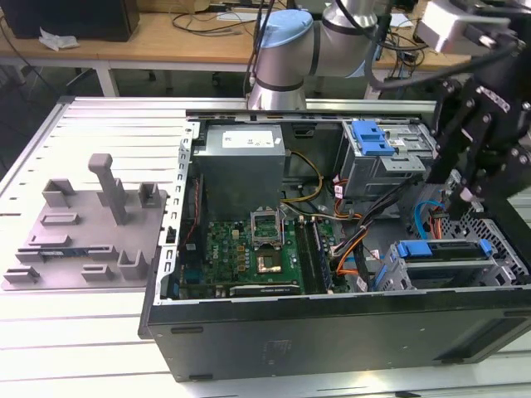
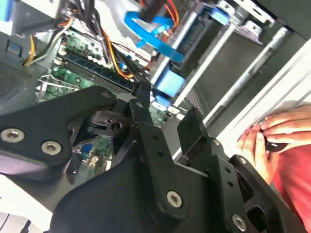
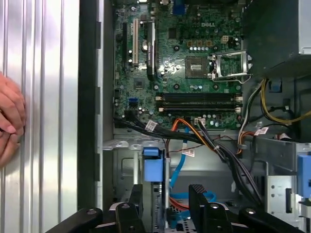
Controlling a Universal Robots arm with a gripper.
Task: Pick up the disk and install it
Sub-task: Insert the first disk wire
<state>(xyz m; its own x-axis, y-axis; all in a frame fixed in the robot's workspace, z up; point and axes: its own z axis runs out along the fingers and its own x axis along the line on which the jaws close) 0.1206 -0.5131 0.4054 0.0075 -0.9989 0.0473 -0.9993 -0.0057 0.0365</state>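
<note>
The disk (image 1: 444, 253), grey in its light-blue bracket, lies in the drive cage at the case's corner on the exterior view's right. My black gripper (image 1: 461, 203) hangs just above it. In both wrist views the gripper (image 3: 166, 194) (image 2: 167, 114) is open, with a clear gap between its two fingers (image 3: 197, 196) and nothing held. The bracket's light-blue end (image 3: 151, 165) (image 2: 167, 82) lies just ahead of the fingertips, apart from them. Most of the disk's face is hidden by the cage and the gripper.
The open computer case (image 1: 332, 332) lies on a slatted white table, with the motherboard (image 1: 249, 249), a grey metal box (image 1: 241, 166), a bright-blue latch (image 1: 371, 137) and loose cables near the cage. A grey fixture (image 1: 83, 224) stands on the exterior view's left. A person's hand (image 3: 9, 121) rests beside the case.
</note>
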